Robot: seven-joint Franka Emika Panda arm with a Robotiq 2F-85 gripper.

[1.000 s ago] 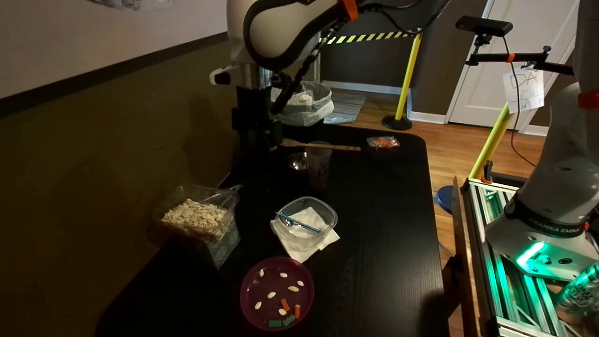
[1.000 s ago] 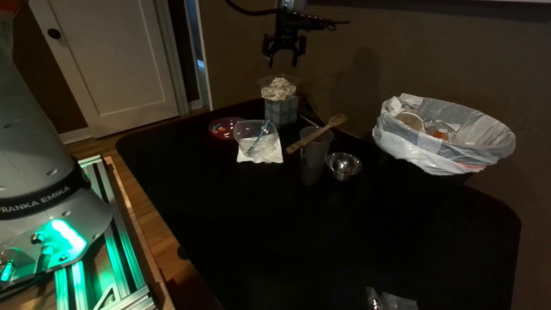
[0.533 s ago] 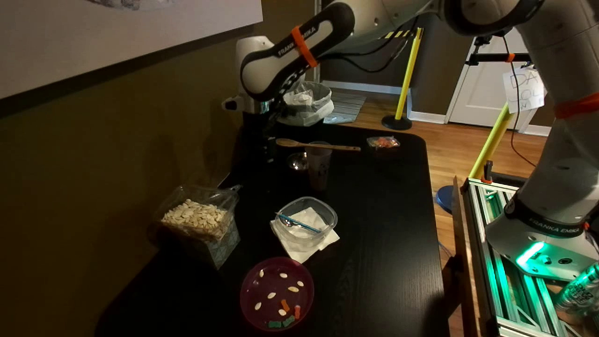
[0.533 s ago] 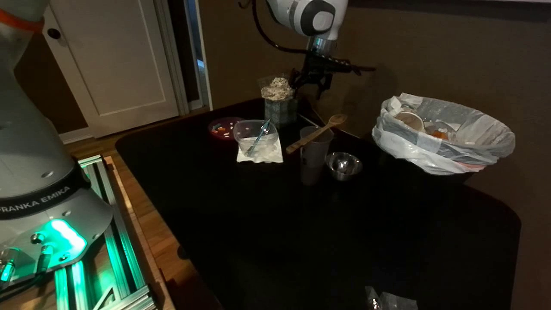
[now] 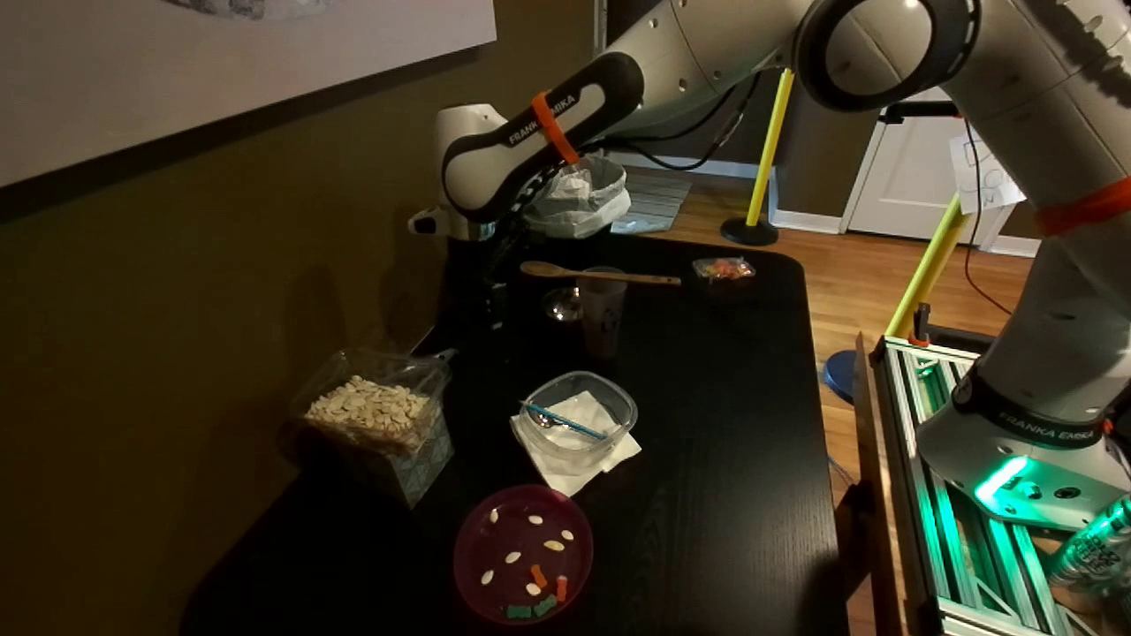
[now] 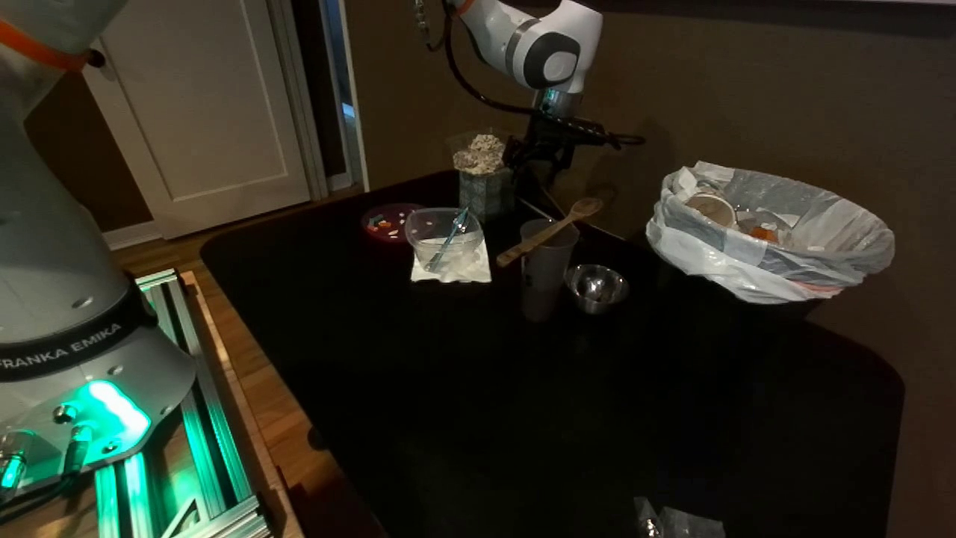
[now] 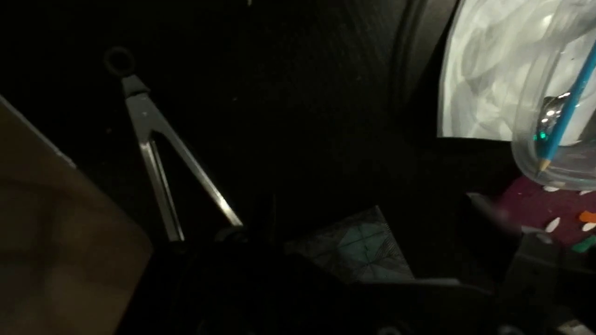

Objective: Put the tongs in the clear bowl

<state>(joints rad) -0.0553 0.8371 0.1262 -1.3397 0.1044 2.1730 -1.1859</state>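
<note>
Presently observe tongs (image 7: 149,120) lying splayed on the dark tabletop (image 7: 288,125), near the wall (image 7: 60,260) and outside the clear bowl (image 5: 574,452), with lower ends hidden behind the pincer (image 6: 535,181) in the wrist view. Record pincer as released, with jaws apart, above the tabletop. Find clear bowl set on a white napkin (image 7: 475,102), well apart from tongs, with a blue pencil (image 7: 569,107) slanting inside. Note also, in both exterior views, a wooden spoon (image 6: 544,239) laid across a tall cup (image 6: 544,284), just beside a metal bowl (image 6: 597,291).
</note>
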